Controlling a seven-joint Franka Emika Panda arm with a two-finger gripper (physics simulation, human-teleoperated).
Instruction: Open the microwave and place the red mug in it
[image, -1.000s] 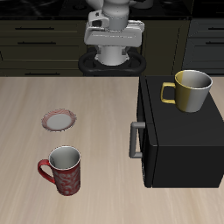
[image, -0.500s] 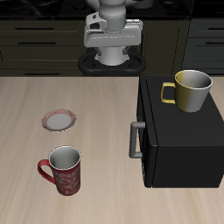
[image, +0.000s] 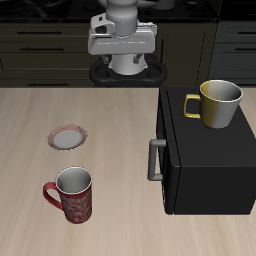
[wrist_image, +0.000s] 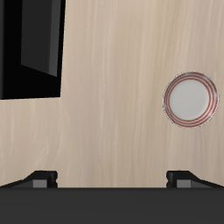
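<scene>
The large black boxy microwave (image: 208, 155) sits on the light wooden table (image: 110, 150), its door shut and its grey bar handle (image: 155, 160) standing upright on the face that looks toward the table's middle. In the wrist view the microwave (wrist_image: 33, 48) shows as a black block at the frame's edge. On its flat top stands a yellow mug (image: 219, 103), upright, with its loop handle turned toward the table's middle.

The dark red mug with the mottled speckled pattern (image: 72, 194) stands upright near the table's front edge, well apart from the microwave, its grey-white inside open to view and its red loop handle pointing away from the oven. Farther back from it lies a small round plate with a red rim and a pale centre (image: 67, 138), also seen from the wrist camera (wrist_image: 191, 98).

The gripper (wrist_image: 112, 179) hangs high above the table's far side, holding nothing; its two black fingertips (wrist_image: 41, 178) stand wide apart.
</scene>
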